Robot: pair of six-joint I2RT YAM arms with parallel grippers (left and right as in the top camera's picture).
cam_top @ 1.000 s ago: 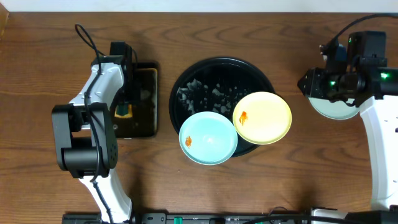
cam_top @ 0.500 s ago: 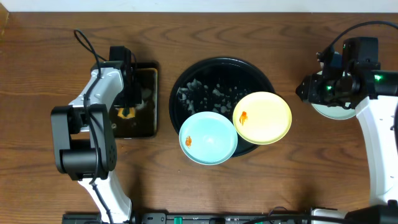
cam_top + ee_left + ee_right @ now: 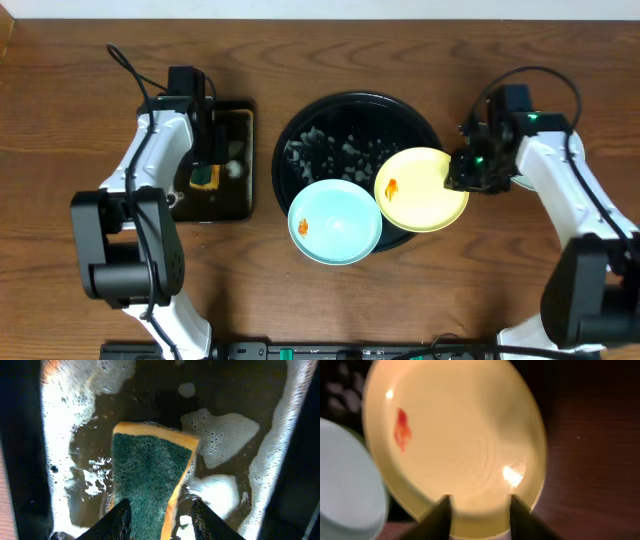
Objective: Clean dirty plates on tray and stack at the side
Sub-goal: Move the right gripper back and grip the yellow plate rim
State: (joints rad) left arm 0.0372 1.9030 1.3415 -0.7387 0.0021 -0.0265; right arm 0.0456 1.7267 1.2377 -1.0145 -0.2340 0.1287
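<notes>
On the brown wooden surface [image 3: 60, 120] sits the large round glossy black tray [image 3: 330, 115], its floor flecked with wet specks. The pale yellow round plate [image 3: 425, 195] lies over the tray's right rim. The pale mint-blue round plate [image 3: 340, 225] overhangs the near rim, just beside the yellow one. Each plate carries a small orange smear [image 3: 392, 187] towards its left side.

To the left, apart from the round tray, is the smaller rectangular black tray [image 3: 240, 195]. The left arm reaches over it and covers much of it from above. The right arm crosses the surface on the far right and hides what lies beneath it.

The overhead view cannot show how either hand stands; the wrist views can. The left hand [image 3: 160, 517] is spread astride the near end of the green-and-yellow sponge [image 3: 147, 475]. A strip of dark water shows between the sponge's yellow edge and the finger on the right of the left wrist view. The sponge lies green side up in brownish water, with white foam [image 3: 220, 435] beside it and along the tray walls.

The right hand [image 3: 479, 515] is also spread, holding nothing, with its fingertips [image 3: 437, 515] over the right rim of the yellow plate. The right wrist view also shows the blue plate's edge at the lower left.
</notes>
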